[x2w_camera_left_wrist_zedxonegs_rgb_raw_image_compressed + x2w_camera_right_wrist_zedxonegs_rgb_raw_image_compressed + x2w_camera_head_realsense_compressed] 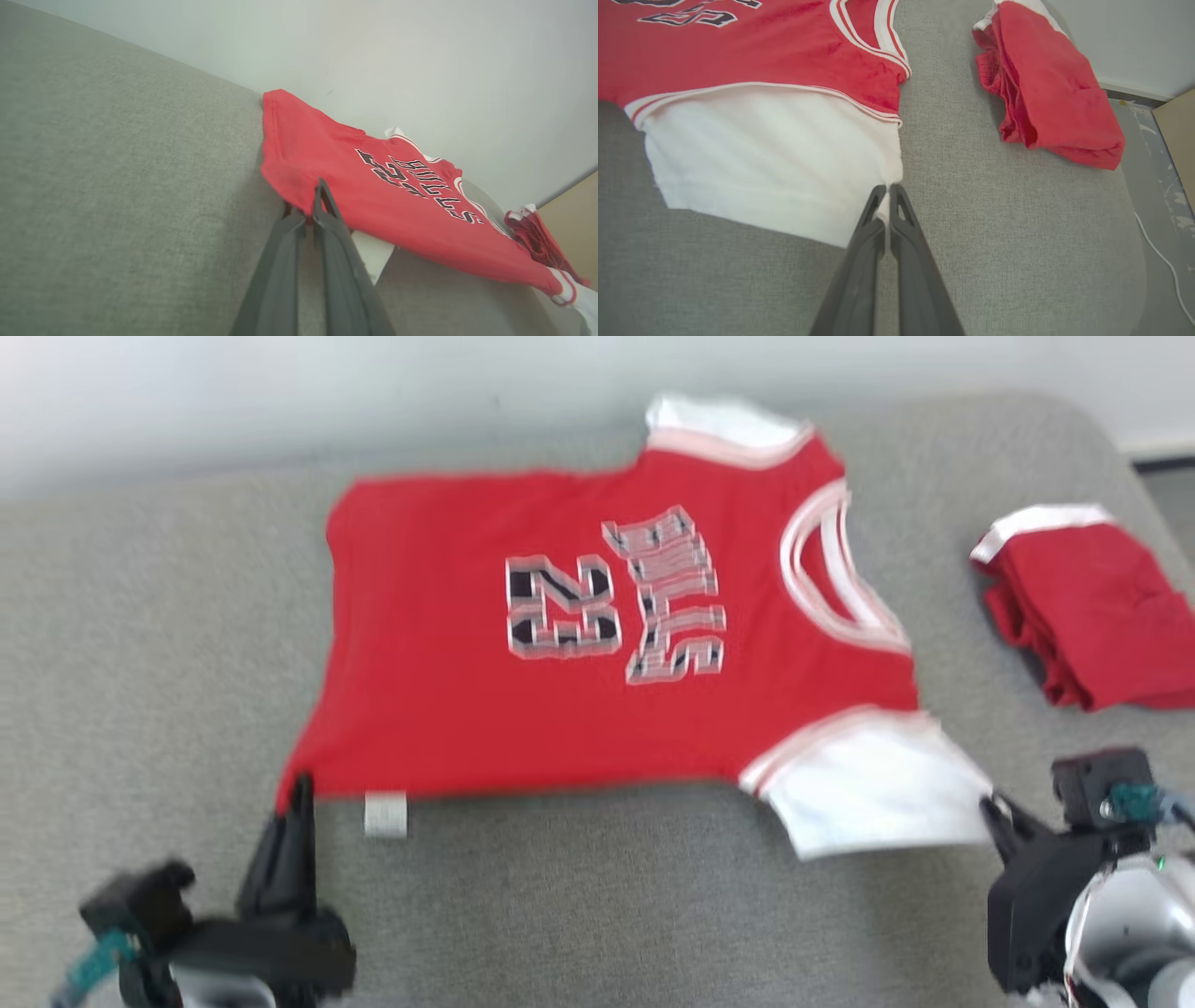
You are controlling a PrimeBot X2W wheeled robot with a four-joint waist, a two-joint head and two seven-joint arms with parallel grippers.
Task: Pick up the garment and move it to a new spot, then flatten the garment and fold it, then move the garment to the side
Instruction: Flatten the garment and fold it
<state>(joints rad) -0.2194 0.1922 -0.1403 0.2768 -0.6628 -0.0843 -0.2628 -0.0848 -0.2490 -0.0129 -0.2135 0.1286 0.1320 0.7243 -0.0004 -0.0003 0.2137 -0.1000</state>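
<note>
A: Where's the jersey (579,644)?
B: Spread mid-frame on the grey cushion (140,663). The left gripper (299,793) is clenched on its hem corner (292,186), lower left; the right gripper (991,807) pinches the white sleeve (868,784), lower right.
A: Advice?
B: Lift both ends together, taut. Bare cushion lies along the bottom; the folded red cloth (1092,607) crowds the right edge

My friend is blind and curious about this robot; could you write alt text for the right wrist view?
The right end effector pinches the edge of the white sleeve of a red basketball jersey spread flat on a grey cushion. A folded red garment lies apart at upper right.
</note>
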